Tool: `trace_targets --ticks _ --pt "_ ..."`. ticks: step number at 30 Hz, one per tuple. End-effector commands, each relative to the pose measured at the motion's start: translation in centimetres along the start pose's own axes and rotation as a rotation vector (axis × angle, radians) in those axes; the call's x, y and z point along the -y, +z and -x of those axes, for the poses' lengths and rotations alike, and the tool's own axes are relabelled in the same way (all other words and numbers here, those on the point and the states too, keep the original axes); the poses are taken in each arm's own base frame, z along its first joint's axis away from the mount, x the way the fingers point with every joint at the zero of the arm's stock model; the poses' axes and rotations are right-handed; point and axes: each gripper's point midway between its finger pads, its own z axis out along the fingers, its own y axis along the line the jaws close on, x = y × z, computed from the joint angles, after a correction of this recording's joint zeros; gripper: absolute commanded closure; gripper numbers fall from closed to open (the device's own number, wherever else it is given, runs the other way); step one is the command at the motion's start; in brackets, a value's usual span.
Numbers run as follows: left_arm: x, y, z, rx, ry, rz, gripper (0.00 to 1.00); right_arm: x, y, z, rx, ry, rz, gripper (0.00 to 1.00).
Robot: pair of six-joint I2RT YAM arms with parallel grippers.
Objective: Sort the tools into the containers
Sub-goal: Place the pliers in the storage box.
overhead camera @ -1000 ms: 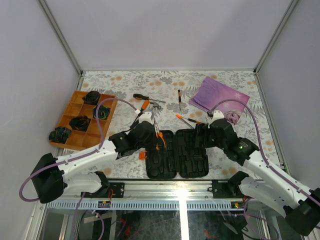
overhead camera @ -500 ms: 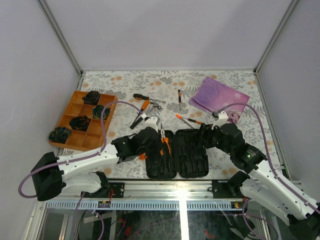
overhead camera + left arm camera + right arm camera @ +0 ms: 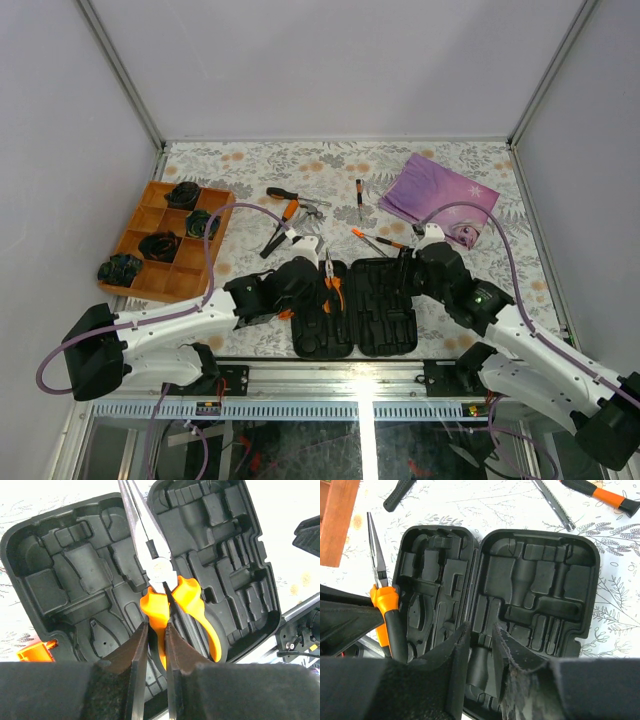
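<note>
Pliers (image 3: 159,575) shifted over open case (image 3: 60,565), handle pinched in L hand (image 3: 155,630); R hand (image 3: 479,635) narrowed to slim gap.

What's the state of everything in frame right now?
Tool case: open flat, slots empty.
Pliers: held above the case, nose closed.
Left gripper: shut on one pliers handle.
Right gripper: over the case, jaws narrowly apart, grip unclear.
Loose screwdrivers: lying on the table, unsorted.

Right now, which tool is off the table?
The orange-handled long-nose pliers, pinched in the left gripper above the open black case. The other tools lie on the table.
</note>
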Motion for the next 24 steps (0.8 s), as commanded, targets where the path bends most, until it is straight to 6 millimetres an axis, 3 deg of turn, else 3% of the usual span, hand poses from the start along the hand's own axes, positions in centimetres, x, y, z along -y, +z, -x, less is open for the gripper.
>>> trace_targets --ticks 1,13,24 --pt "2.1 -0.2 2.3 0.087 -0.032 -0.065 1.00 -1.1 0.2 1.4 0.064 0.032 0.008 0.71" --pt "2.1 -0.4 2.4 0.096 -0.041 -0.063 1.00 -2.4 0.8 0.6 0.065 0.003 0.007 0.89" --pt "2.3 -0.7 2.7 0.108 -0.037 -0.071 1.00 -4.3 1.7 -0.4 0.046 -0.022 0.015 0.93"
